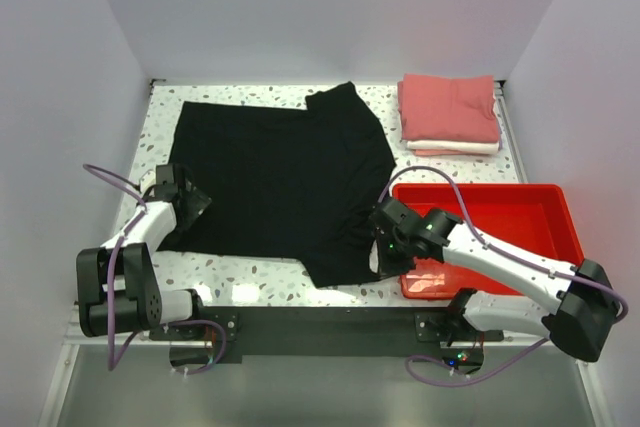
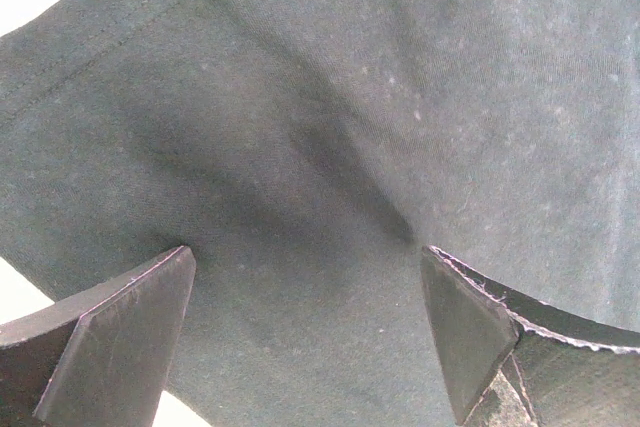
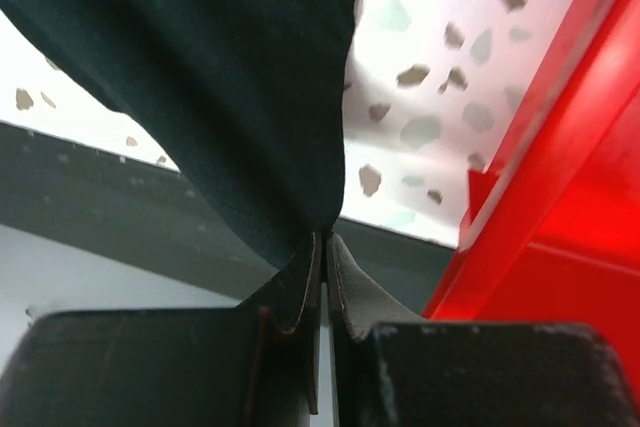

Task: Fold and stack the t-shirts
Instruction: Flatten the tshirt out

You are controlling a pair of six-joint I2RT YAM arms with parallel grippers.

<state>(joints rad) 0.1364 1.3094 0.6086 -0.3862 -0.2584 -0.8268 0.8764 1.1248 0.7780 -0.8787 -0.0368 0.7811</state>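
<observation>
While the black t-shirt (image 1: 280, 172) lies spread across the middle of the speckled surface (image 1: 250, 272), we have one arm at each of its near sides. Our left pincer (image 1: 192, 202) sits at the shirt's left edge, close to the near left corner. From the left wrist view we see its two dark fingers (image 2: 130, 327) set well apart, with black cloth filling the whole gap between them and a soft crease running up from the right finger. We cannot tell whether the tips press into the cloth or only rest over it.

Our right pincer (image 1: 383, 247) is at the shirt's near right corner, just beside the red tray (image 1: 545, 194). In the right wrist view its fingers are drawn together, with a fold of the shirt's edge nipped between them. The cloth fans out from that pinch, and to its right we see bare speckled surface and the tray's red wall.

At the far right corner of the surface, behind the tray and only a narrow gap from the black shirt, the salmon-pink t-shirt (image 1: 448, 105) lies folded on top of the folded white t-shirt (image 1: 460, 146). Our right forearm crosses over the tray's near right part.
</observation>
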